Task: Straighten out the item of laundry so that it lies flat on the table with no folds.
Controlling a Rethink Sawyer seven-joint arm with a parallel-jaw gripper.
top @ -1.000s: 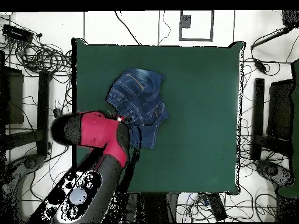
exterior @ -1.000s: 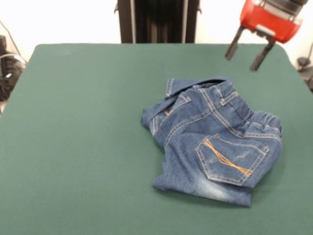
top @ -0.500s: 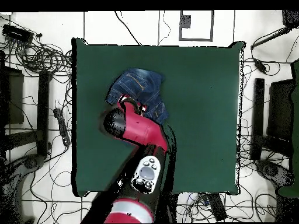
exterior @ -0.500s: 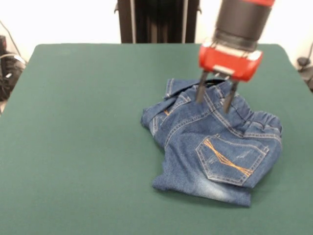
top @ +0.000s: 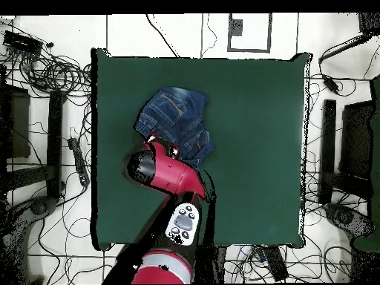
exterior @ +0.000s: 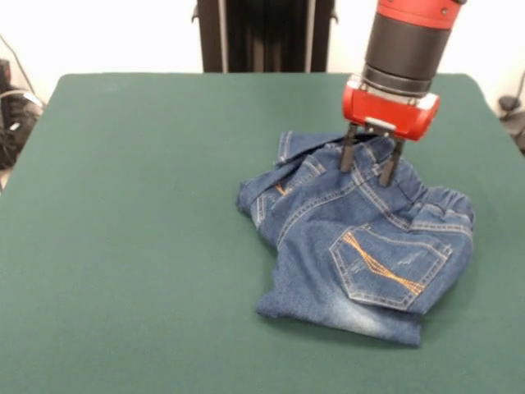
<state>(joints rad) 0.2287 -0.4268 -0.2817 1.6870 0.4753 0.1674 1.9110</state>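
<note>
Front view: crumpled blue jeans [exterior: 361, 246] lie folded on the green counter [exterior: 131, 246], toward 3 o'clock. At the heap's 12 o'clock edge, the gripper [exterior: 368, 167] stands upright, fingers [exterior: 347, 156] apart, tips at the denim.

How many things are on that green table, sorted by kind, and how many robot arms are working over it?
Pairs of blue denim jeans: 1
Green tables: 1
Red and black robot arms, each with an end effector: 1
Total: 3
</note>
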